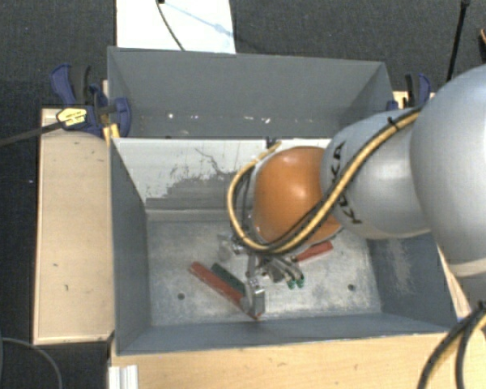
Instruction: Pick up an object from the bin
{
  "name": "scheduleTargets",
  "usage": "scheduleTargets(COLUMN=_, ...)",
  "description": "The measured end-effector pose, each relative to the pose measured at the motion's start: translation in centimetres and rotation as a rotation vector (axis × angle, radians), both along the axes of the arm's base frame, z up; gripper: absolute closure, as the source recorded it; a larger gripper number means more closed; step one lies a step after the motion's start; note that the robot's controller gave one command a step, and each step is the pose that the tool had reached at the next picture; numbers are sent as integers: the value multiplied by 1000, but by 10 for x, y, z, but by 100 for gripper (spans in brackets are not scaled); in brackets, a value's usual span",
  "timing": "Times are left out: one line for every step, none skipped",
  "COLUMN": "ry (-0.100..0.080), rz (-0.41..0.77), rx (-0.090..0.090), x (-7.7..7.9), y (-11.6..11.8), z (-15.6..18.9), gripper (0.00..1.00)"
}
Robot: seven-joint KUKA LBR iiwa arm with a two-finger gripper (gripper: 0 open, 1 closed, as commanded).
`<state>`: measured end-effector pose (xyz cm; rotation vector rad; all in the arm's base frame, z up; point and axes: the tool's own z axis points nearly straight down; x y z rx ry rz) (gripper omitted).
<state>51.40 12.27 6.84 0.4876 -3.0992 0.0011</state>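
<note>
1. The gripper (256,297) hung low in the bin (170,241), close to the floor and near the front wall. It sat below the arm's orange cover (287,189).
2. Whether the gripper was spread or pressed together could not be told, because the wrist and cover stood over it.
3. A red-brown stick (212,277) lay flat on the floor, running from the gripper's tip away to its left and slightly toward the back wall. Its near end met the tip, but contact could not be made out.
4. A dark green piece (225,271) lay just beside that stick, on its far side and also left of the gripper.
5. A red piece (316,251) lay to the gripper's right, partly under the cover.
6. A yellow-and-black cable (241,209) looped round the cover above the gripper.
</note>
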Motion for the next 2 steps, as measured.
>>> scheduleTargets(ry=-5, rz=-5, rx=3, x=1, y=2, z=4, gripper=100)
scheduleTargets(ry=-3, rz=-8, rx=2, x=0, y=2, z=3, gripper=0)
